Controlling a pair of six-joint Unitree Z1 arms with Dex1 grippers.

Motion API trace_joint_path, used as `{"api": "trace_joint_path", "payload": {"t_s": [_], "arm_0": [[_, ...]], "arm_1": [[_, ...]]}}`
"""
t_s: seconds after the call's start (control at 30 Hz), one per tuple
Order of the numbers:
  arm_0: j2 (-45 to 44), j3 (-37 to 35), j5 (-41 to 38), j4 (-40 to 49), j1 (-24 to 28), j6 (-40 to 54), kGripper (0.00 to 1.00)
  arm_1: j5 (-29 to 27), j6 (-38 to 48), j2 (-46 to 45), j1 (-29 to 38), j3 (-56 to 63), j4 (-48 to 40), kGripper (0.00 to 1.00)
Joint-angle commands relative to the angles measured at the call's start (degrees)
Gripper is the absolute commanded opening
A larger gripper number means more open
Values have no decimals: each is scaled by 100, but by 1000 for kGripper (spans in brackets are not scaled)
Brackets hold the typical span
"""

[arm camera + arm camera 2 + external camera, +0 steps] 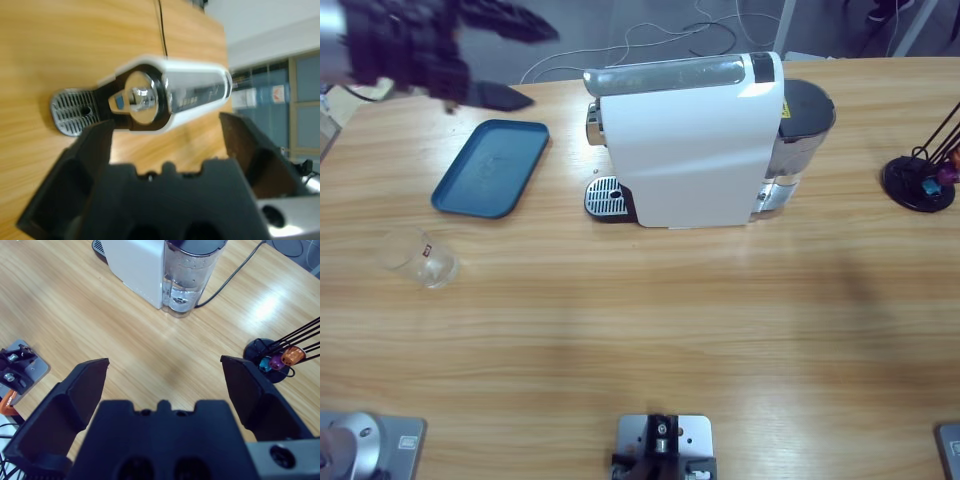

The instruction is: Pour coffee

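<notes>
**Both my grippers empty, glass alone on the table**

The small clear glass tumbler (418,257) stands upright on the wooden table (650,330), below the blue tray's near corner and apart from it. Whether coffee lies in it I cannot tell from the high view; it reads as clear, with a small dark mark on its side. The blue tray (491,167) lies flat and holds nothing.

The white coffee machine (688,140) stands mid-table, its slotted drip grate (605,196) sticking out on the tray's side, with no cup on it. Behind the machine sits its clear water tank (186,277) under a dark lid, partly filled with water, and a black cable runs from it across the wood. Well apart, at the table's far end, a black wire capsule stand (280,357) carries three capsules: one teal, one purple, one orange.

My left gripper (167,132) hangs over the table's upper corner beyond the tray, jaws spread wide with nothing between them, facing the machine's spout end and grate across bare wood. In the high view it is the dark shape at that corner (470,60).

My right gripper (165,372) also has its jaws wide apart and empty, above bare table, with the tank and capsule stand ahead of it. It does not show in the high view.
</notes>
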Motion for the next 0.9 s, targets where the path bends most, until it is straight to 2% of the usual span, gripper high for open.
{"api": "trace_joint_path", "payload": {"t_s": [0.03,0.23,0.3,0.37,0.7,0.9], "arm_0": [[1000,-303,-817,-418,52,-246,605],[1271,-451,-954,-787,-18,-281,581],[1347,-453,-1043,-798,-46,-214,244],[1350,-444,-1089,-803,-71,-179,7],[965,-388,-1128,-851,-247,-321,0],[496,-947,-762,-789,-445,-736,0]], "arm_1": [[-96,8,-41,71,173,-35,1000],[-96,8,-65,71,180,-35,1000],[-96,8,-51,71,180,-35,1000],[-96,8,-46,71,180,-35,1000],[-96,8,-5,71,162,-35,1000],[-135,27,24,71,159,-35,1000]]}}
